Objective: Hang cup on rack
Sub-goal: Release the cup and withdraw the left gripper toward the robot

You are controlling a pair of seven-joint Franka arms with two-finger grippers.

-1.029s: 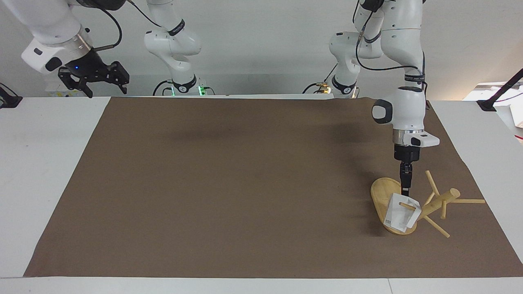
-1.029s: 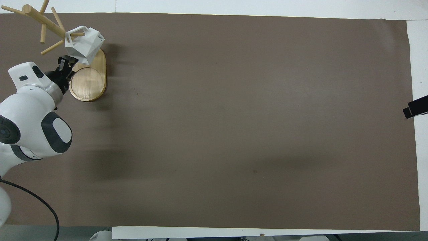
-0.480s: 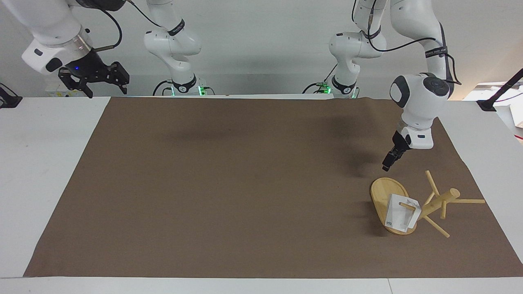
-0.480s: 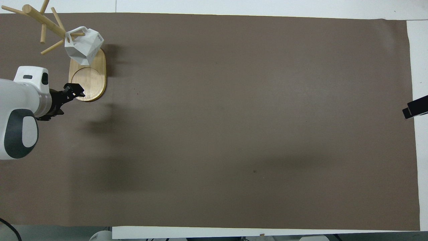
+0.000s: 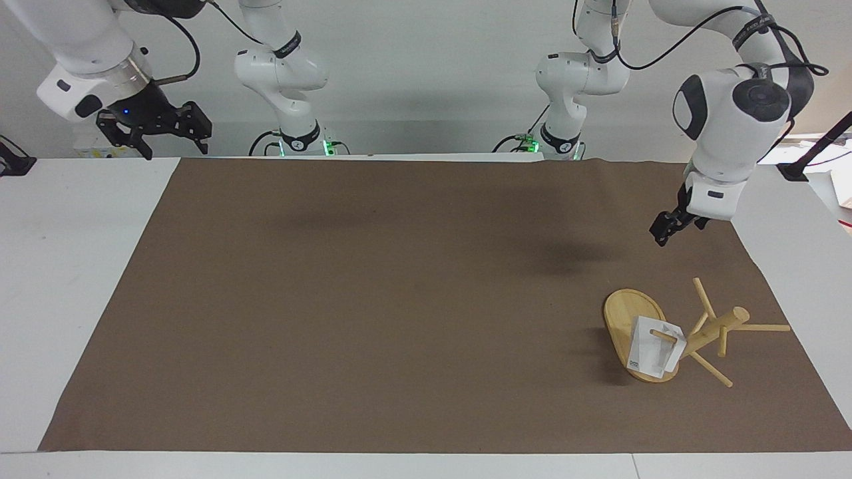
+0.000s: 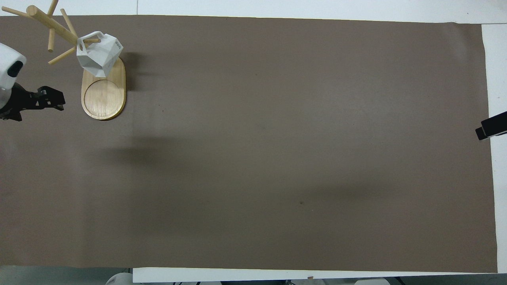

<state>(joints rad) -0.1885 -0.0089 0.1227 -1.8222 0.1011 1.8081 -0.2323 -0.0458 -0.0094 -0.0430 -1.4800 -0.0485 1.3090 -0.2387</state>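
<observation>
The white faceted cup [image 5: 651,350] [image 6: 99,53] hangs by its looped handle on a low peg of the bamboo rack [image 5: 715,330] [image 6: 51,25]. It dangles over the rack's oval base [image 5: 622,311] [image 6: 103,97] at the left arm's end of the table. My left gripper [image 5: 660,237] [image 6: 58,101] is open and empty. It is up in the air over the brown mat beside the base, apart from cup and rack. My right gripper [image 5: 170,133] is open and empty, and waits raised at the right arm's end; only its tip shows in the overhead view [image 6: 491,127].
A brown mat [image 5: 399,299] [image 6: 277,158] covers most of the white table. The rack's pegs [image 5: 765,327] stick out sideways toward the mat's edge.
My left gripper has lifted away from the cup and drawn back toward the robots, off the rack's base. The cup stays hanging on the peg. The right arm has not moved.
</observation>
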